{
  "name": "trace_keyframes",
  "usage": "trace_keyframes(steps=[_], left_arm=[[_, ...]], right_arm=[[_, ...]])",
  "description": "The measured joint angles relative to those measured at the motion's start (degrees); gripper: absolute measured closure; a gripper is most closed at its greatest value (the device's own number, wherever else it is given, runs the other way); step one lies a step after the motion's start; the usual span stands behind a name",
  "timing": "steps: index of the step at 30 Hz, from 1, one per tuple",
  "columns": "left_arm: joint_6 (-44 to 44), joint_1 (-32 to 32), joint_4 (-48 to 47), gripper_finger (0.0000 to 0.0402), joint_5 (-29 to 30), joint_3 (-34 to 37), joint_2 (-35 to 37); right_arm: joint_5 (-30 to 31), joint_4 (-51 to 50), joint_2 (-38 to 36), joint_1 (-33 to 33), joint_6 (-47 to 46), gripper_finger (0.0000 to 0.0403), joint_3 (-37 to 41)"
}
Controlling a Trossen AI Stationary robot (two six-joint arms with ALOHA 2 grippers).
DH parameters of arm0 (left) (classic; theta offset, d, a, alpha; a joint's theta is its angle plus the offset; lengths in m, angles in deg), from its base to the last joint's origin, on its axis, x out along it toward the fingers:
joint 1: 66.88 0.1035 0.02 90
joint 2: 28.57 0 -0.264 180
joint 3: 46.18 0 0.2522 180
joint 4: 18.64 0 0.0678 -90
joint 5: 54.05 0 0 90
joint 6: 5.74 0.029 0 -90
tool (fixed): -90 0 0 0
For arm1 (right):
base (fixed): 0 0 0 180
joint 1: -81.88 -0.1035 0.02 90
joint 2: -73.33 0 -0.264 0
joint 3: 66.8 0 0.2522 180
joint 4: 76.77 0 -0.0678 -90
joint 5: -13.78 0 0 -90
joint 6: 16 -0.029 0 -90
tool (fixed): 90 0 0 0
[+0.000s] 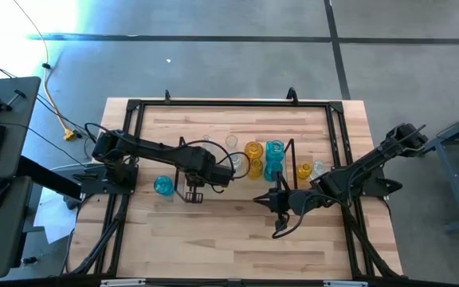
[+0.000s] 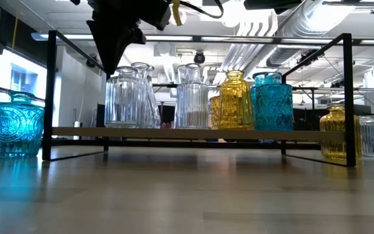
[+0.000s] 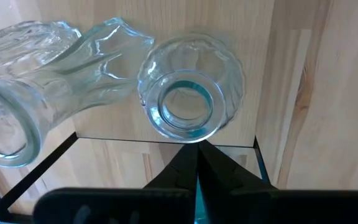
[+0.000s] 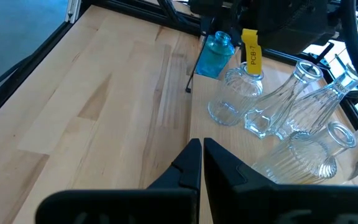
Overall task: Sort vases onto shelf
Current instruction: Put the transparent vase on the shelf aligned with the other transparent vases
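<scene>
Left gripper (image 3: pixel 197 163), pressed together, hovers above a clear vase (image 3: pixel 190 87); yellow tag (image 4: pixel 251 53) reads "PCB-7"

You're looking at glossy ribbed glass vases (image 2: pixel 193 97), a matt pale wood table (image 1: pixel 237 239), and thin black metal shelf (image 2: pixel 174 132) frames.
</scene>
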State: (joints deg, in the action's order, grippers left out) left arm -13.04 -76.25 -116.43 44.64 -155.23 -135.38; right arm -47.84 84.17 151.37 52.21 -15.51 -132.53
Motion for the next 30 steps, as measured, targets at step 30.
trace_keyframes(steps=[30], left_arm=[[-2.3, -4.3, 57.8, 0.0401, -1.9, 41.6, 50.7]], right_arm=[[16.2, -19.5, -9.4, -7.6, -19.6, 0.0403, -0.1]])
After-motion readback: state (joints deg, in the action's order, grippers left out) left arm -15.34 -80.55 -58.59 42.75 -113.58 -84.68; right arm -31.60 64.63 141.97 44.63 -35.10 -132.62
